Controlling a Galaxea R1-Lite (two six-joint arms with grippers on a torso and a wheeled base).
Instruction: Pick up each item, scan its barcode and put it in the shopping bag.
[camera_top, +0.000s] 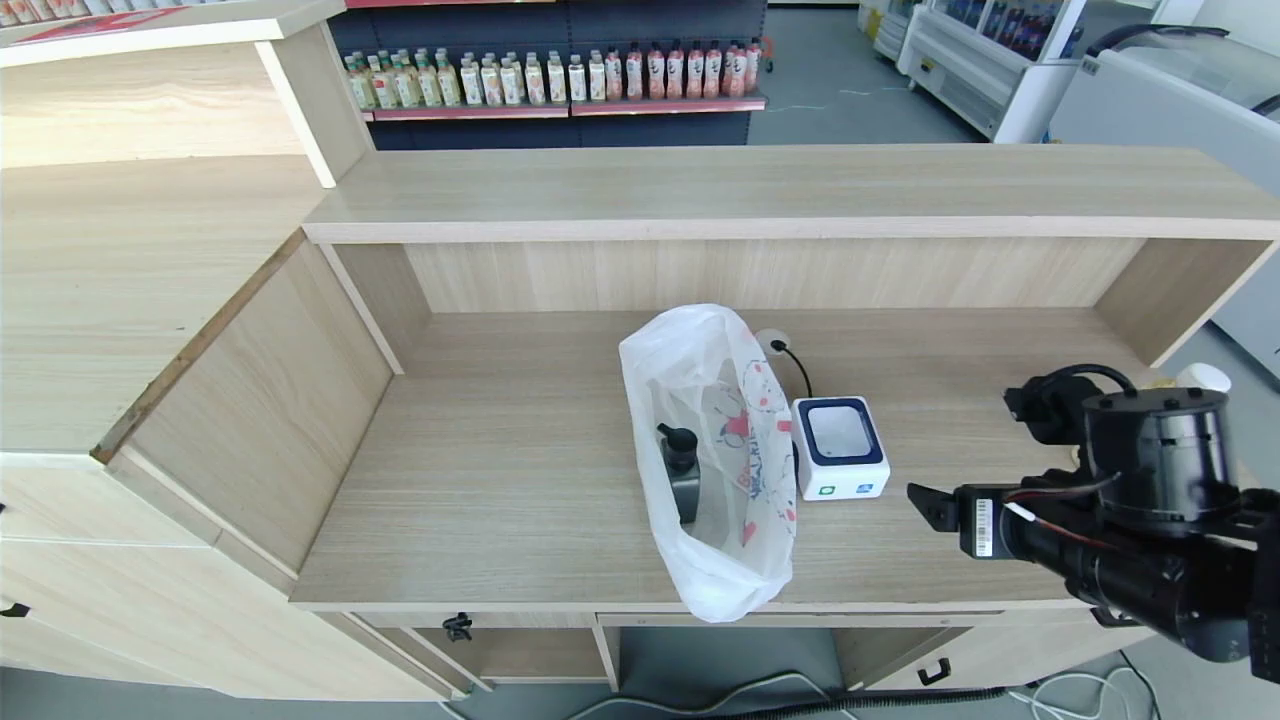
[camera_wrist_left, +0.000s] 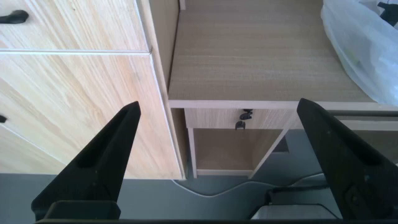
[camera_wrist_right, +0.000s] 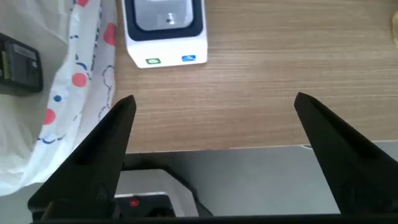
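Note:
A white plastic shopping bag (camera_top: 715, 450) with red and blue print lies open at the middle of the wooden counter (camera_top: 500, 480). A dark pump bottle (camera_top: 682, 470) stands inside it. Just right of the bag sits the white scanner (camera_top: 840, 447) with a blue-framed window. My right gripper (camera_top: 935, 508) hovers over the counter's front edge, right of the scanner, open with nothing between its fingers. In the right wrist view the right gripper (camera_wrist_right: 214, 102) faces the scanner (camera_wrist_right: 165, 28), the bag (camera_wrist_right: 74, 93) and the dark bottle (camera_wrist_right: 18, 65). My left gripper (camera_wrist_left: 219, 106) hangs open and empty out past the counter front, the bag (camera_wrist_left: 367, 43) off to one side.
A black cable (camera_top: 797, 365) runs from the scanner to a hole at the back. A raised ledge (camera_top: 780, 190) and side walls enclose the counter. A white-capped bottle (camera_top: 1203, 377) stands at the far right. A key (camera_wrist_left: 242, 118) sits in the drawer lock under the front edge.

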